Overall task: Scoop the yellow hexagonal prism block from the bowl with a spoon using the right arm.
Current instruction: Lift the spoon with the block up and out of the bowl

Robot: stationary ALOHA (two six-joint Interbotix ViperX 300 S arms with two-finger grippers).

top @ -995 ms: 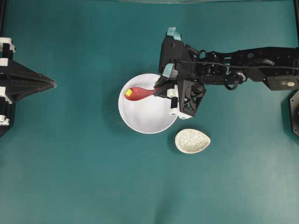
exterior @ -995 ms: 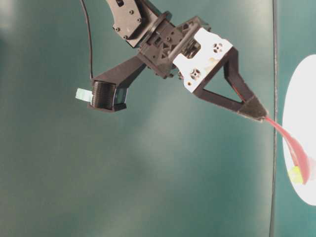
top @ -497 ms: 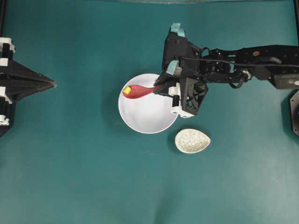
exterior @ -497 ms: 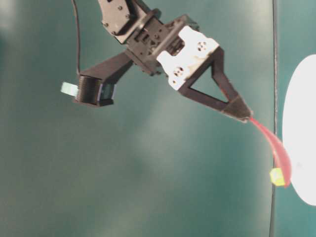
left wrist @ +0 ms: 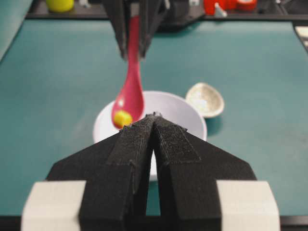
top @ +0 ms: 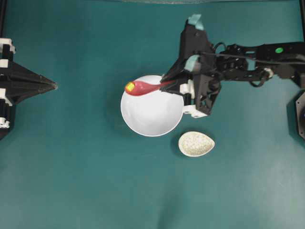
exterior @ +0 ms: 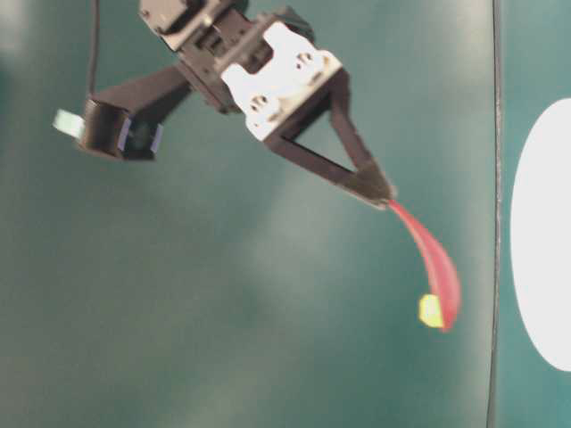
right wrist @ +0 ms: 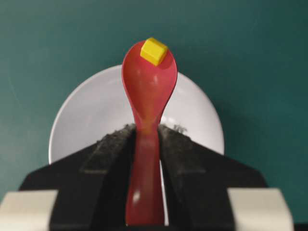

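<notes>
The red-pink spoon (top: 145, 87) is lifted above the white bowl (top: 152, 114), its head over the bowl's upper left rim. The yellow hexagonal prism block (top: 129, 87) rests at the tip of the spoon's head, plain in the right wrist view (right wrist: 154, 51). My right gripper (top: 164, 85) is shut on the spoon's handle (right wrist: 144, 159). From table level the spoon (exterior: 434, 267) and block (exterior: 431, 309) hang apart from the bowl (exterior: 540, 259). My left gripper (top: 55, 86) sits shut at the far left with nothing in it, pointing at the bowl (left wrist: 175, 106).
A speckled beige teardrop spoon rest (top: 196, 143) lies just below and right of the bowl. Beyond the table's far edge in the left wrist view sit a yellow object (left wrist: 60, 5) and red objects (left wrist: 226, 5). The table is a teal mat.
My right gripper has risen and drawn back to the right, lifting the spoon with the yellow block out of the bowl. The left arm has not moved.
</notes>
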